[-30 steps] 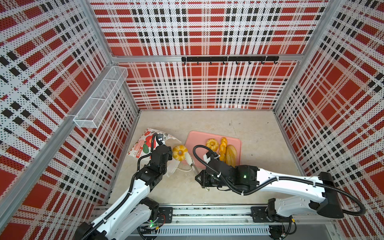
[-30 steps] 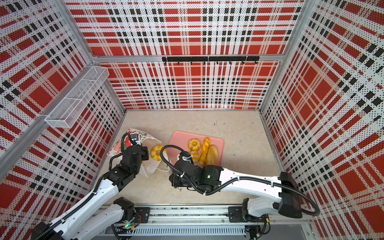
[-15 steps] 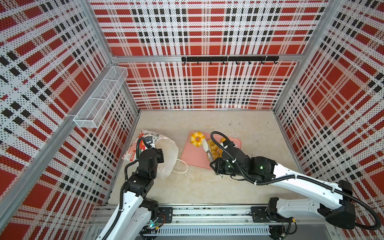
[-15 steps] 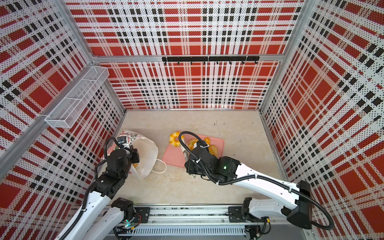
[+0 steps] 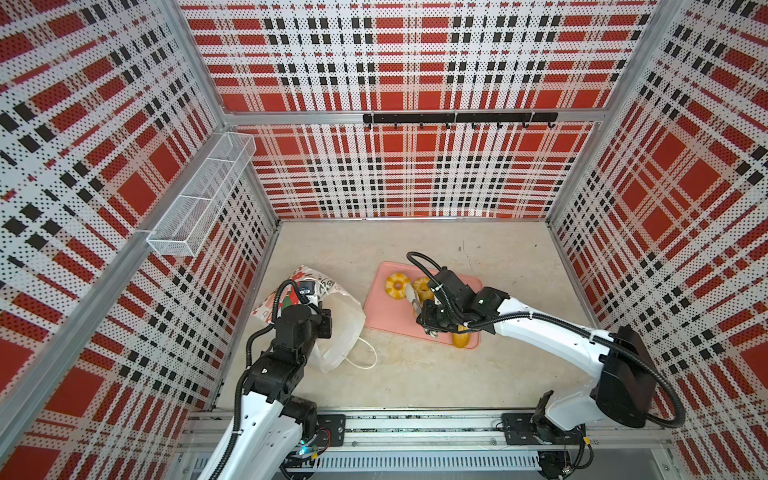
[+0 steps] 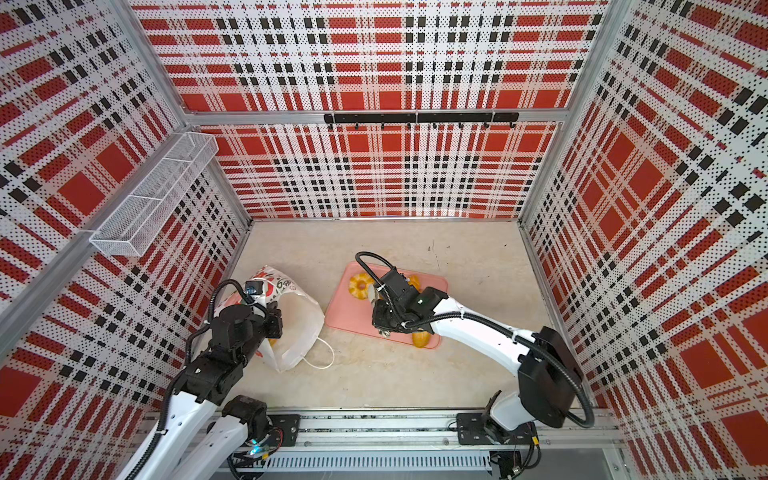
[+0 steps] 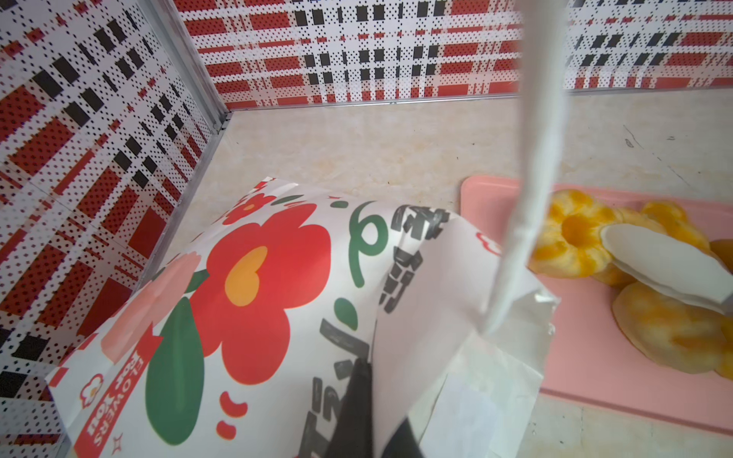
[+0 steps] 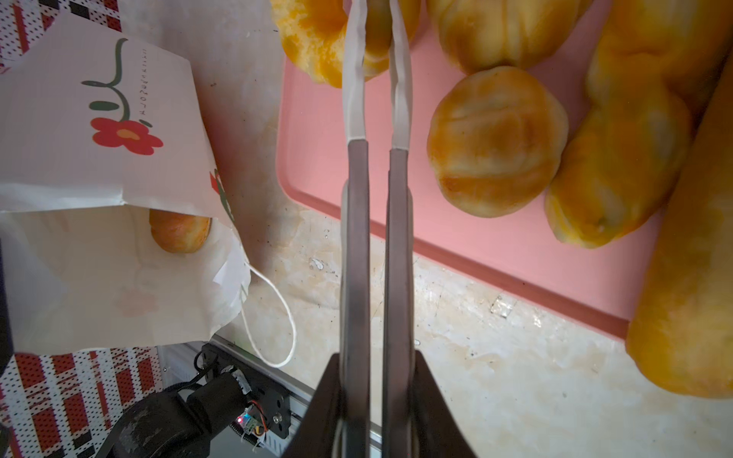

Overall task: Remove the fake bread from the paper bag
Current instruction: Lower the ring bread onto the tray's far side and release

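The paper bag (image 5: pixel 338 328) (image 6: pixel 297 320) lies on its side at the left, its mouth facing the near edge. My left gripper (image 7: pixel 369 368) (image 5: pixel 322 322) is shut on the bag's upper rim. One fake bread roll (image 8: pixel 178 234) shows inside the mouth. My right gripper (image 8: pixel 377 16) (image 5: pixel 410 291) is shut on the rim of a ring bun (image 5: pixel 395 285) (image 6: pixel 360 286) (image 7: pixel 571 238) at the far left corner of the pink tray (image 5: pixel 390 320) (image 6: pixel 353 316). The tray also bears a second ring bun (image 5: pixel 423 286), a round roll (image 8: pixel 496 138), a twist (image 8: pixel 618 158) and a baguette (image 8: pixel 694 277) (image 5: pixel 461 340).
A white cord handle (image 5: pixel 365 357) trails from the bag toward the near edge. Plaid walls close in the left, back and right sides. A wire basket (image 5: pixel 203 195) hangs on the left wall and a hook rail (image 5: pixel 457 118) on the back wall. The arms' rail (image 5: pixel 415 428) runs along the near edge.
My right gripper carried the ring bun from the bag's mouth across to the tray's far left corner. My left arm drew back toward the near left, still holding the bag.
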`<state>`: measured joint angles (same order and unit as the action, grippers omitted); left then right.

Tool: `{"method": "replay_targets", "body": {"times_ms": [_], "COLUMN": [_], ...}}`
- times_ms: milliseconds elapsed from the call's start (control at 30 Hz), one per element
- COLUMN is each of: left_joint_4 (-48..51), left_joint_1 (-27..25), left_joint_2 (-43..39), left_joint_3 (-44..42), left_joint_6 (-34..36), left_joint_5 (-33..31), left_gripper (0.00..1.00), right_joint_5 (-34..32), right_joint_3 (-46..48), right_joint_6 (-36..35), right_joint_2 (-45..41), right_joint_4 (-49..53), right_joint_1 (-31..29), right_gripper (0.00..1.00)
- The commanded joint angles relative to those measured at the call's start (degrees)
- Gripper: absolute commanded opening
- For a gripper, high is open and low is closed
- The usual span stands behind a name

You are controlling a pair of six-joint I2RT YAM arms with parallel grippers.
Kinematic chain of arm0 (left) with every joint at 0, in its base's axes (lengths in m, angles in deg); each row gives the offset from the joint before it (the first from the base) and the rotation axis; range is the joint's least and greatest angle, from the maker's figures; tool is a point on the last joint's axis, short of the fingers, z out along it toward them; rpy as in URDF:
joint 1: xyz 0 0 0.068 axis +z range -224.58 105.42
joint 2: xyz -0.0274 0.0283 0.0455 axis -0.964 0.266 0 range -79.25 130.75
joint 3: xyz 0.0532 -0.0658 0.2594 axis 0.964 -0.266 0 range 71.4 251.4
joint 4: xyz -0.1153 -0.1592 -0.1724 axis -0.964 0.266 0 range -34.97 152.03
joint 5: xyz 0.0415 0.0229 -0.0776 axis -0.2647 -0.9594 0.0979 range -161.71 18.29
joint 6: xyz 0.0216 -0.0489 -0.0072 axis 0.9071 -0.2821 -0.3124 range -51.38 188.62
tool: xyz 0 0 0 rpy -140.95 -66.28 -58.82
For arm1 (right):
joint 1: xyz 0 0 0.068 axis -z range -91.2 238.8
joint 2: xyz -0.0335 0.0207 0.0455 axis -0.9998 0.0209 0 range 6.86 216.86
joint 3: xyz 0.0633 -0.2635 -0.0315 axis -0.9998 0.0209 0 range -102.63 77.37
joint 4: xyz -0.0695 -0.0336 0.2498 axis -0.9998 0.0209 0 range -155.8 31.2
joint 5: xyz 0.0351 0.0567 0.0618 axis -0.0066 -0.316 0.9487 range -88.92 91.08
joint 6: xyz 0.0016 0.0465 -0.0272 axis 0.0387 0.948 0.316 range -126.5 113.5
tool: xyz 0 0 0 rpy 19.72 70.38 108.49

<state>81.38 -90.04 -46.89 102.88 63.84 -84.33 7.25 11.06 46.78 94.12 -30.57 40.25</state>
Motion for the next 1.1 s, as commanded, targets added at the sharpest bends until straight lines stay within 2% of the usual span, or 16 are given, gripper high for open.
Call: {"method": "replay_targets", "body": {"times_ms": [0, 300, 433, 500, 600, 667, 967, 1067], "left_joint_4": [0.6, 1.1, 1.7, 1.8, 1.8, 1.8, 1.5, 1.4], "left_joint_1": [0.3, 0.4, 0.4, 0.3, 0.4, 0.4, 0.4, 0.3], "left_joint_2": [-0.6, -2.0, -2.2, -2.4, -2.7, -2.7, -2.4, -2.5], "left_joint_3": [1.3, 1.3, 1.4, 1.4, 1.3, 1.3, 1.0, 0.7], "left_joint_6": [-0.5, 0.6, 1.0, 0.9, 0.9, 0.7, -0.6, -1.3], "left_joint_5": [1.9, 0.4, 0.2, 0.0, 0.2, 0.3, 1.0, 1.0], "left_gripper": [0.00, 0.00, 0.00, 0.00, 0.00, 0.00, 0.00, 0.00], "right_joint_5": [3.2, 4.8, 4.3, 3.6, 2.0, 0.9, 0.5, 1.0], "right_joint_3": [-4.7, -12.0, -12.8, -12.4, -11.0, -10.1, -9.1, -9.7], "right_joint_6": [-3.3, -5.8, -5.9, -6.0, -5.7, -5.7, -7.1, -7.8], "right_joint_2": [2.7, 10.8, 11.1, 10.4, 8.2, 6.8, 2.2, 1.3], "right_joint_4": [-3.7, -2.0, -1.5, -1.0, -0.6, 0.2, 2.2, 2.8], "right_joint_1": [1.0, 2.1, 2.1, 2.2, 2.2, 2.3, 2.7, 2.8], "right_gripper": [0.00, 0.00, 0.25, 0.26, 0.18, 0.18, 0.37, 0.40]}}
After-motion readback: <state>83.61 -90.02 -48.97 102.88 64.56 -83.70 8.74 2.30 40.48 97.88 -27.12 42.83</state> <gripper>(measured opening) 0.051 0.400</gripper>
